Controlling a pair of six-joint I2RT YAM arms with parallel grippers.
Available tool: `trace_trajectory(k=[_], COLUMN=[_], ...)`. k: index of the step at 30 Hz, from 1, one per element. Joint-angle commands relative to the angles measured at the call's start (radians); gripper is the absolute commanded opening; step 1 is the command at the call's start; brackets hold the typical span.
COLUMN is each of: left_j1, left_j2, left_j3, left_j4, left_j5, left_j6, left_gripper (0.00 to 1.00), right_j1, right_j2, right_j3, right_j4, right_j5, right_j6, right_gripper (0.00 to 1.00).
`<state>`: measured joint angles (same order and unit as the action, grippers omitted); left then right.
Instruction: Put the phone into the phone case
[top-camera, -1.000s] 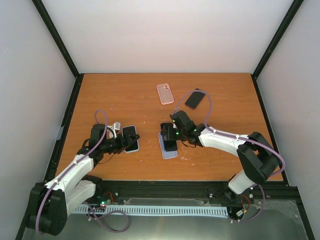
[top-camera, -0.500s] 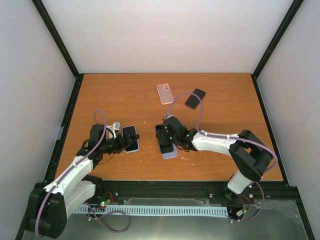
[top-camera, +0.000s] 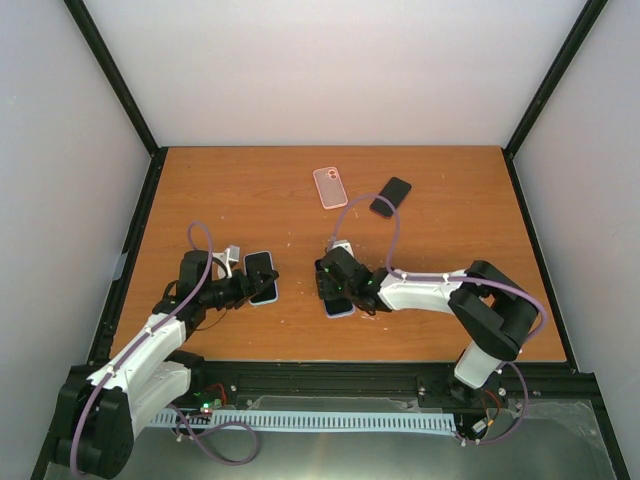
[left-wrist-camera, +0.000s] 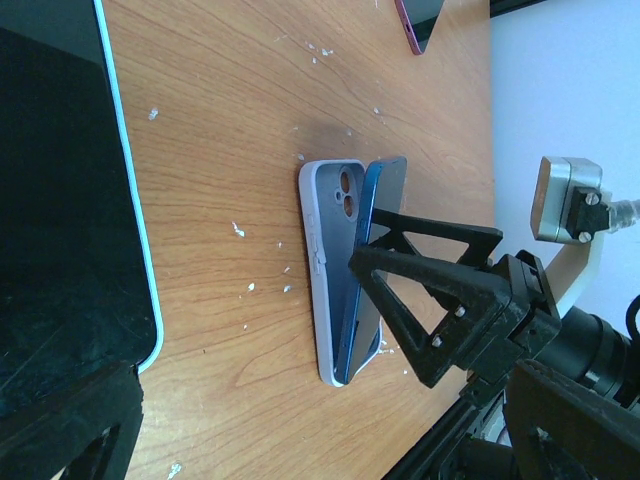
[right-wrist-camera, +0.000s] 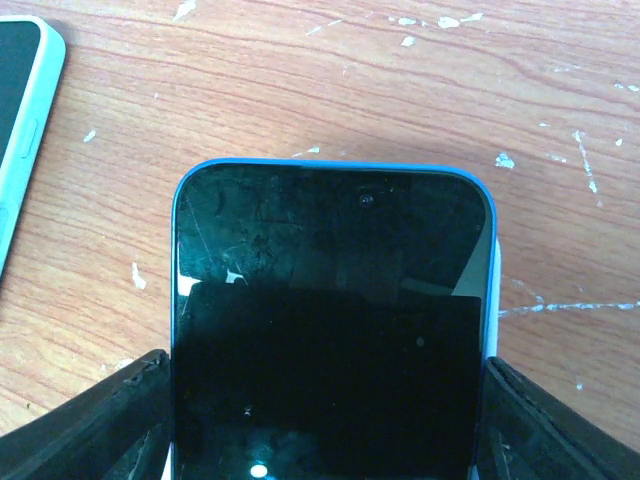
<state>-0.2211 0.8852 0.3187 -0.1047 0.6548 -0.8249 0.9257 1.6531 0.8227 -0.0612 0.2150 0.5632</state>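
Observation:
A blue-edged phone (right-wrist-camera: 330, 300) with a dark screen is clamped by its sides in my right gripper (right-wrist-camera: 330, 400). It is tilted, with its near end inside the lavender phone case (left-wrist-camera: 322, 270) and its far end raised. The case lies open side up on the table centre (top-camera: 341, 307). In the top view my right gripper (top-camera: 333, 278) sits right over the case. My left gripper (top-camera: 243, 288) is open, with one finger (left-wrist-camera: 70, 420) over the edge of a second phone in a light-blue case (left-wrist-camera: 60, 200).
The phone in the light-blue case (top-camera: 261, 276) lies left of centre. A clear pink case (top-camera: 330, 187) and a black phone (top-camera: 390, 197) lie at the back. The table is orange wood with white walls and black frame posts around it.
My right gripper has moved down and slightly nearer with the blue phone, bringing it down onto the lavender case. The left arm has not moved.

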Motion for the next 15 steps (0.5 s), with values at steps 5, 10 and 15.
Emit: trace_trajectory(k=[5,10,15], left_j1=[-0.007,-0.006,-0.006], left_j2=[-0.017,-0.016,-0.017], left_j3=[0.002,0.000,-0.003], left_j4=[0.003,0.005,0.004], left_j5=[0.002,0.002,0.005], left_j6=[-0.012,-0.016,-0.017], left_gripper=[0.98,0.99,0.98], right_j1=[0.037,0.053,0.061], right_j2=[-0.007,-0.004,0.024], right_j3=[-0.034,-0.049,-0.058], right_j4=[0.032,0.015,0.027], right_j5=[0.091,0.121,0.112], right_j6=[0.022,0.062,0.079], right_gripper=[0.51,0.51,0.51])
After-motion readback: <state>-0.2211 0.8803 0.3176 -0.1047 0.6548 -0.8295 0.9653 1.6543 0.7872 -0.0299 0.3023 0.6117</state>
